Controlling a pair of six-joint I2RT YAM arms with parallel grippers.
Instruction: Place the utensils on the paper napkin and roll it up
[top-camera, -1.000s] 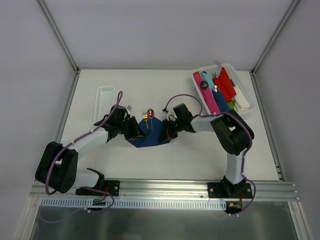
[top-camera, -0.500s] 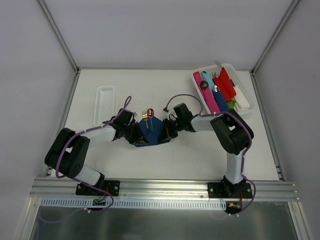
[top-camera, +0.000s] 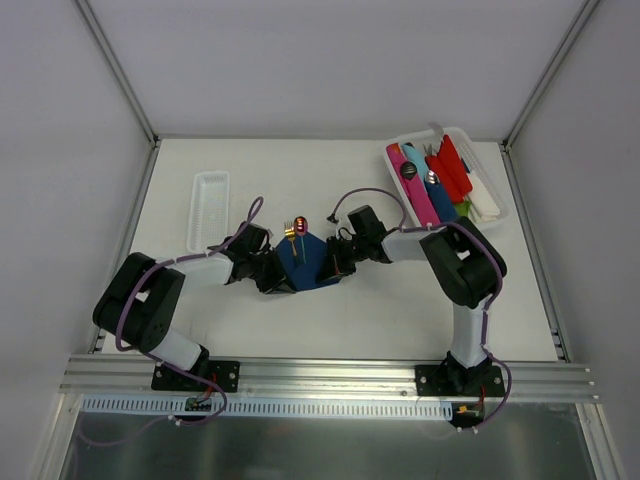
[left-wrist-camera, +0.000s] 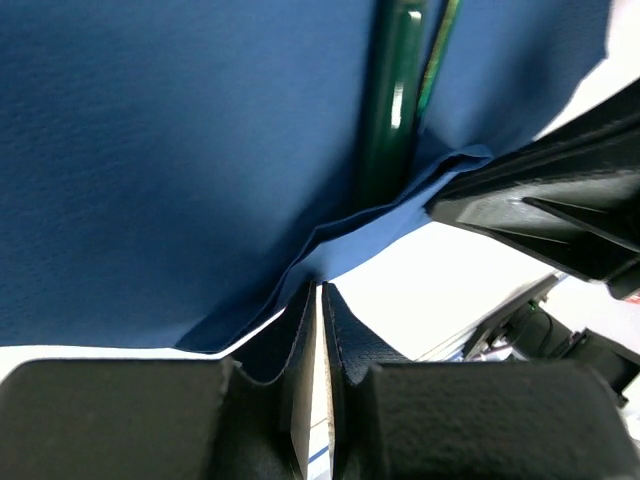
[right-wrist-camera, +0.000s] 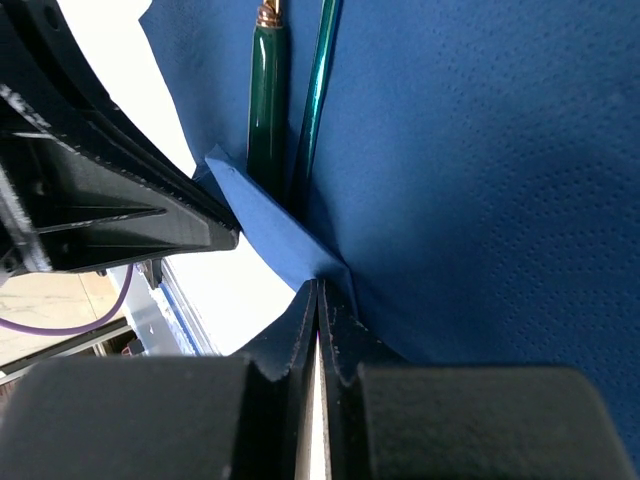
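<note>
The left hand (left-wrist-camera: 318, 300) is closed almost completely, its two dark fingers (left-wrist-camera: 292, 385) pressed together with only a thin sliver between them, and a folded edge of the dark blue napkin (left-wrist-camera: 180, 150) is pinched at their tips. The right hand (right-wrist-camera: 318, 295) is shut just as tightly, and a creased fold of the napkin (right-wrist-camera: 480, 150) is nipped at its tips too. From above, the left hand (top-camera: 270, 270) sits at the napkin's left side and the right hand (top-camera: 335, 262) at its right side, facing each other across the sheet, with the napkin (top-camera: 305, 262) spread mostly flat between them near the middle of the tabletop (top-camera: 380, 300). The utensils (top-camera: 297, 230) lie on the napkin side by side. Their shiny heads stick out past its far edge, and their slim handles (right-wrist-camera: 267, 90) run down into the fold. In the left wrist view the same handles (left-wrist-camera: 392, 100) disappear under the raised crease just beyond the fingertips. Farther out, a narrow white tray (top-camera: 208, 205) lies to the left, well apart from the napkin. A white bin (top-camera: 392, 148) holding pink, red, blue and white plastic items (top-camera: 435, 180) stands at the far right corner.
</note>
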